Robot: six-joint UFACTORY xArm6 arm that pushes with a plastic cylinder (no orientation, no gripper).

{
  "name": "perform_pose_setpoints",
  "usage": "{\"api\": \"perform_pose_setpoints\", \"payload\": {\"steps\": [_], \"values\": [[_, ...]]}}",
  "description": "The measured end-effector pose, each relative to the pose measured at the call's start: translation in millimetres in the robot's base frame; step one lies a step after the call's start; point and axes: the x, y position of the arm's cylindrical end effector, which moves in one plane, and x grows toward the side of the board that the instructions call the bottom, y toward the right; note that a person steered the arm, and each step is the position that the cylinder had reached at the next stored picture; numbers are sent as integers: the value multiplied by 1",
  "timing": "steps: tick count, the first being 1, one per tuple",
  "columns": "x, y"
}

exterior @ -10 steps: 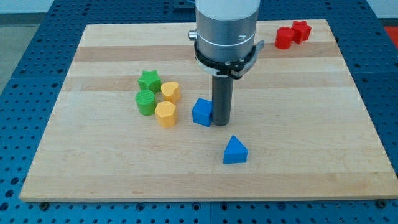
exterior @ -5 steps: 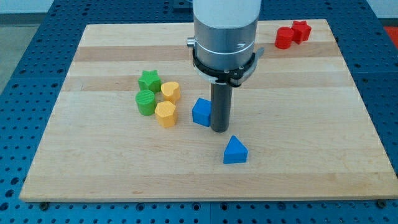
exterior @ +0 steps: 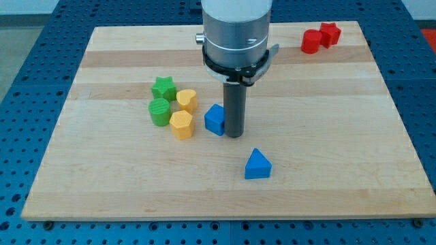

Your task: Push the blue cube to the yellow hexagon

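Pressed right up against the view's right side of the blue plastic cube [exterior: 215, 120] is my tip [exterior: 234, 135], a plain dark rod with nothing held. Nearest the view's bottom, a blue plastic triangle block [exterior: 257, 165] is seen on the light wooden board [exterior: 340, 136]. The cube is parked just beside the yellow plastic hexagon [exterior: 180, 124], a small gap left between. Further up, a yellow rounded block [exterior: 187, 100], green cylinder [exterior: 160, 112] and green star [exterior: 163, 88] are clustered. Two red blocks [exterior: 320, 37] are touching at the far corner.
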Motion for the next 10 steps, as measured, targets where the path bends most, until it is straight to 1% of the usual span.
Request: {"api": "perform_pose_setpoints", "payload": {"steps": [2,10], "values": [[-9,-2],[-23,-2]]}}
